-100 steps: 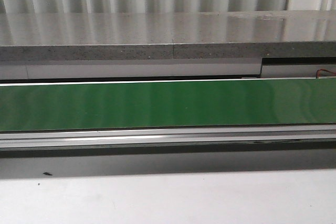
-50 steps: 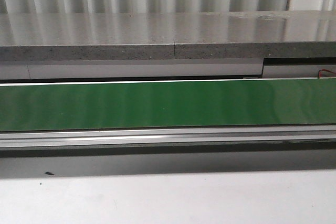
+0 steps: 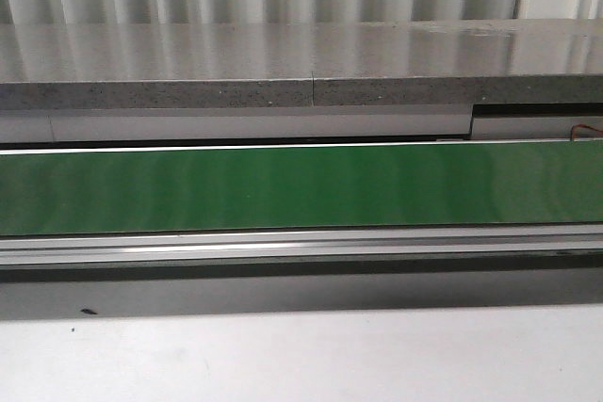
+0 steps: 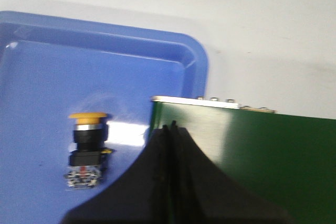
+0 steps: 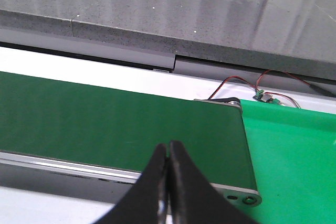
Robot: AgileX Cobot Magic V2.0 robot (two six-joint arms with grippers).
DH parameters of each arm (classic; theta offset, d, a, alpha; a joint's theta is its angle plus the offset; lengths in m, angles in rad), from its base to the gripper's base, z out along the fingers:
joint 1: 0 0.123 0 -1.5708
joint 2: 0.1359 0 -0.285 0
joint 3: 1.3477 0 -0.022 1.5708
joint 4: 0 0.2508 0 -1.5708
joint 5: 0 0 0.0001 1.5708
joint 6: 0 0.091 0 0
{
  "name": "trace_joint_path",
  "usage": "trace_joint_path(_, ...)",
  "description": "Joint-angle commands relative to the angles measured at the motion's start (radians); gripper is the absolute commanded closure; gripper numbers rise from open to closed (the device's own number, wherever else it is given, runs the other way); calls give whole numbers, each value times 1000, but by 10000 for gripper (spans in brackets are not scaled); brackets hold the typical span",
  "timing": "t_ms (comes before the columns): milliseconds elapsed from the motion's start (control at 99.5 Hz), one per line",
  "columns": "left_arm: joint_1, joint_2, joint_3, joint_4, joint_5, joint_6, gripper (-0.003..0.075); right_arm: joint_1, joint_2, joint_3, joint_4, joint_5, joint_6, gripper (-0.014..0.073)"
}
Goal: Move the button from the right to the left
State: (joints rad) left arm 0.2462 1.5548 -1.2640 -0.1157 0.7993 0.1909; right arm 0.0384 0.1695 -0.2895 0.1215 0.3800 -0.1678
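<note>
The button [image 4: 87, 149] already lies in the blue tray [image 4: 173, 51], at about nine o'clock from your left gripper [image 4: 171, 128]. Both the left and the right gripper [image 5: 168, 150] look clenched and empty. Keep them clear. The green belt [image 3: 301, 185] looks the same as before.

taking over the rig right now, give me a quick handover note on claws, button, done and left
Left claw: shut, empty, over the end of the green belt beside the blue tray.
Right claw: shut, empty, over the belt's other end, next to a green tray.
The button: lying flat in the blue tray on the left side, yellow cap pointing away, free of both claws.
Done: the move looks complete.
Left: probably nothing beyond parking the arms.
</note>
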Motion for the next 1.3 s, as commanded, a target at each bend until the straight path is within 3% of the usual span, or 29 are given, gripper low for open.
trace_joint_path(0, -41, -118, 54, -36, -107, -12, 741, -1, 9, -25, -7, -79, -13, 662)
trace_joint_path(623, -349, -648, 582, -84, -385, -10, 741, -1, 9, -25, -7, -79, -13, 662)
trace_joint_path(1015, -372, -991, 757, -88, -483, -10, 741, -1, 9, -25, -7, -79, -13, 662)
trace_joint_path(1286, -365, -1132, 833, -76, -471, -8, 741, -1, 9, -25, -7, -79, -13, 662)
